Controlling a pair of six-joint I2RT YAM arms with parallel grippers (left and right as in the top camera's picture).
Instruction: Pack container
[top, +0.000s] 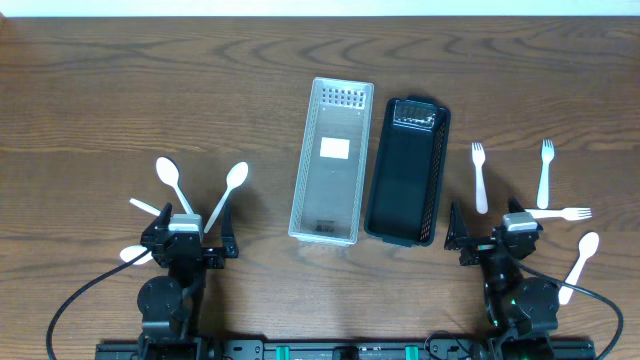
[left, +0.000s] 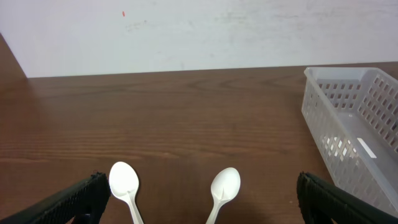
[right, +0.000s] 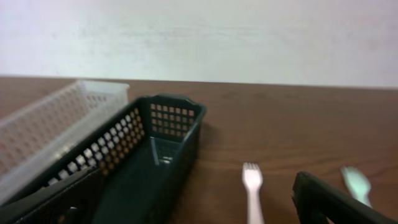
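Packing not yet begun | left gripper gaped wide, empty, white plastic spoons just ahead, clear basket ahead-right | right gripper likewise wide, forks ahead, black basket ahead-left | next: likely lowering onto one utensil.

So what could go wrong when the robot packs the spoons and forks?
The white plastic spoons lie flat, with handles running beneath the left gripper, so it might nudge rather than grab them. The clear basket and black basket sit side by side, so a fork could land in the wrong one.
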